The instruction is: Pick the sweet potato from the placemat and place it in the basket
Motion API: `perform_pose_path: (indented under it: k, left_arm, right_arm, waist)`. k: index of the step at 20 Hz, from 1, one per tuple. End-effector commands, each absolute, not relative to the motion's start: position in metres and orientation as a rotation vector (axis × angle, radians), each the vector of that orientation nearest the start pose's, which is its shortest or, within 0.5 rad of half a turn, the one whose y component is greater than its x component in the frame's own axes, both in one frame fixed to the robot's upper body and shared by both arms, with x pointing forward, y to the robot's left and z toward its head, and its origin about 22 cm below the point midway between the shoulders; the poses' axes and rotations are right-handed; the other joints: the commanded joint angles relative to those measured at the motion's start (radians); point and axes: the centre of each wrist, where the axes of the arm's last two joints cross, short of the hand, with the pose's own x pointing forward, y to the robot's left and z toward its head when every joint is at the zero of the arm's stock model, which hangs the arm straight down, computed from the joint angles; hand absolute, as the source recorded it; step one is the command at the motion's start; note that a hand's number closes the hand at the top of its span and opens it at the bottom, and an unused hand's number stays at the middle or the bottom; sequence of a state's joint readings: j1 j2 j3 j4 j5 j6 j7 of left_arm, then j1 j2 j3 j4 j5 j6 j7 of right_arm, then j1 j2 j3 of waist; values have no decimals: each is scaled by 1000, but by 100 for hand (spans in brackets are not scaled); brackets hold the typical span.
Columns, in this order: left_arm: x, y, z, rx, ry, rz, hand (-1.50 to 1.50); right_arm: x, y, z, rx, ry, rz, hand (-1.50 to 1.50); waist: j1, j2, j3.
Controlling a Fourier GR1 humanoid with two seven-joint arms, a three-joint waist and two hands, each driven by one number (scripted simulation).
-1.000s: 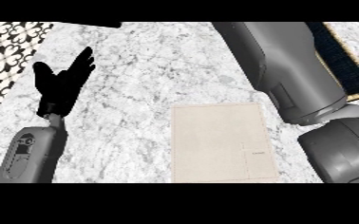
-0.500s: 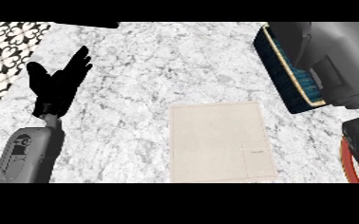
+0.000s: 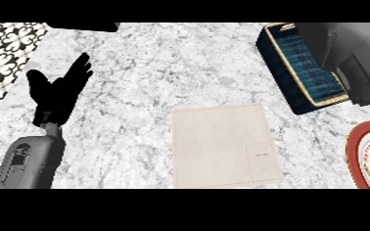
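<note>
While our left hand (image 3: 59,92) rests at the left of the head view, fingers straight and spread, pointing up and to the right, thumb apart, it holds nothing, and its grey forearm (image 3: 30,161) comes in from the lower left corner. We count one pale placemat (image 3: 224,146) lying flat on the marble worktop (image 3: 166,63), one dark blue basket (image 3: 302,68) with a tan rim at the upper right, and one red-rimmed plate (image 3: 359,151) cut by the right edge. We see no sweet potato on the placemat, nor can we tell where it is. A grey arm part (image 3: 347,54) overlaps the basket's right side; our right hand does not show. Compared with half a second ago, the basket shows more fully, the grey arm has drawn toward the upper right, and the left hand is unchanged.
</note>
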State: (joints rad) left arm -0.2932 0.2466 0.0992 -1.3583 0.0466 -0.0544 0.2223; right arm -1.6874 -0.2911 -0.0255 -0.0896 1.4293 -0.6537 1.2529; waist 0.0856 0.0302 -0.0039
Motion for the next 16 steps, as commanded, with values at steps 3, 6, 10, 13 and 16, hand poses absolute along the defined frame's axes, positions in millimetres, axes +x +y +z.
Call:
perform_pose_path:
  k: [3, 6, 10, 13, 16]
  left_arm:
    - [304, 295, 40, 159, -1425, -106, 0]
    - [308, 289, 40, 142, -1418, -110, 0]
    - [306, 292, 45, 158, -1405, -98, 0]
    - [299, 310, 45, 158, -1388, -98, 0]
    - [301, 298, 44, 174, -1417, -103, 0]
  right_arm:
    - [487, -142, 265, -1710, -924, -327, 150]
    - [488, -151, 257, -1689, -961, -360, 150]
    - [488, -163, 236, -1690, -974, -360, 150]
    - [488, -172, 227, -1679, -977, -388, 150]
    - [488, -213, 245, -1683, -916, -554, -150]
  waist:
    - [-30, -13, 2]
    - [-34, -10, 3]
    - [-34, -13, 3]
    - [-43, -19, 3]
    - [-37, -10, 3]
